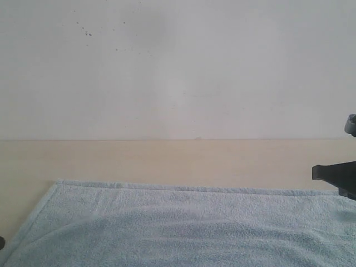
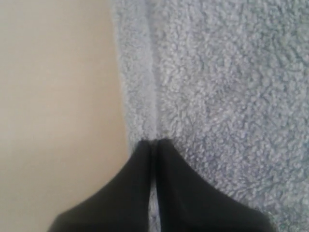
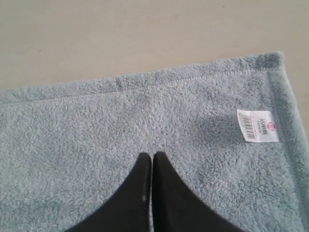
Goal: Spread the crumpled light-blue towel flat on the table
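The light-blue towel (image 1: 178, 228) lies spread across the near part of the beige table (image 1: 167, 158), its far hem straight and its left hem running diagonally. In the left wrist view my left gripper (image 2: 153, 142) is shut, its tips right at the towel's hemmed side edge (image 2: 140, 87), beside bare table (image 2: 53, 96). Nothing visibly held. In the right wrist view my right gripper (image 3: 152, 155) is shut over the flat towel (image 3: 120, 125), near the corner with the white tag (image 3: 257, 125). A black part of the right arm (image 1: 336, 175) shows at the exterior view's right edge.
A grey-white wall (image 1: 178, 67) rises behind the table's far edge. A strip of bare table runs between the towel's far hem and the wall. A small dark piece (image 1: 1, 243) sits at the lower left edge of the exterior view.
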Robot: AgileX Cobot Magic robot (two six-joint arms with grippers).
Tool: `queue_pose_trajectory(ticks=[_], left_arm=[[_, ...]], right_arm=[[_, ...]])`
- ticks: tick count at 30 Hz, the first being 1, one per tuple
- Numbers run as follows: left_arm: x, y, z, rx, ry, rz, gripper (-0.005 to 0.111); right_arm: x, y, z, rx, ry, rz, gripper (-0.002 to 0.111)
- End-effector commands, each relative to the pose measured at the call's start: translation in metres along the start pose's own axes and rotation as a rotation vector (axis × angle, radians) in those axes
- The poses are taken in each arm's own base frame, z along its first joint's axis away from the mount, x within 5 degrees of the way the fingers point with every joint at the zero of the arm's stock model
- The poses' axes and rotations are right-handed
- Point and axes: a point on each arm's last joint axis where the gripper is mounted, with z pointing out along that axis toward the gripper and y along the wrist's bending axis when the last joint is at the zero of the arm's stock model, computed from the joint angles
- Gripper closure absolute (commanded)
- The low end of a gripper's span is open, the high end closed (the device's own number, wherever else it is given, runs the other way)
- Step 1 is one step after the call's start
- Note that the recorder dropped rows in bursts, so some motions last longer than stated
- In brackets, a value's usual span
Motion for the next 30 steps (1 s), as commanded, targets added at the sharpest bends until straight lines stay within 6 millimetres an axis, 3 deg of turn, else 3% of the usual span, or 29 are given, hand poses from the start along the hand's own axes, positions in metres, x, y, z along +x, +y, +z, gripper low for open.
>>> queue_pose_trajectory(ticks=[1, 4, 8, 12, 15, 19, 22, 25, 30], left_arm=[[0.007, 0.002, -0.001, -0.023, 0.059, -0.071, 0.103], [-0.003, 0.001, -0.004, 0.007, 0.000, -0.082, 0.103], [-0.021, 0.004, -0.027, 0.057, -0.187, -0.090, 0.103], [-0.031, 0.006, -0.058, 0.142, -0.409, -0.118, 0.103], [-0.032, 0.011, -0.087, 0.211, -0.566, -0.241, 0.103], [-0.016, 0.027, -0.125, 0.227, -0.743, -0.384, 0.103], [0.004, 0.040, -0.148, 0.181, -0.888, -0.408, 0.103], [0.028, 0.052, -0.167, 0.104, -1.036, -0.421, 0.103], [0.074, 0.057, -0.187, 0.043, -1.255, -0.487, 0.103]], right_arm=[[-0.001, -0.001, 0.000, -0.002, -0.007, 0.023, 0.108], [-0.001, 0.000, 0.000, -0.006, -0.006, 0.049, 0.108], [-0.001, 0.008, -0.002, -0.025, -0.009, 0.026, 0.108], [0.003, 0.027, -0.011, -0.070, -0.003, -0.046, 0.108], [0.002, 0.047, -0.031, -0.128, -0.039, -0.128, 0.108], [-0.005, 0.062, -0.082, -0.208, -0.197, -0.263, 0.108], [0.000, 0.057, -0.123, -0.250, -0.389, -0.332, 0.108], [0.025, 0.039, -0.157, -0.266, -0.551, -0.346, 0.108], [0.076, 0.013, -0.191, -0.286, -0.719, -0.346, 0.108]])
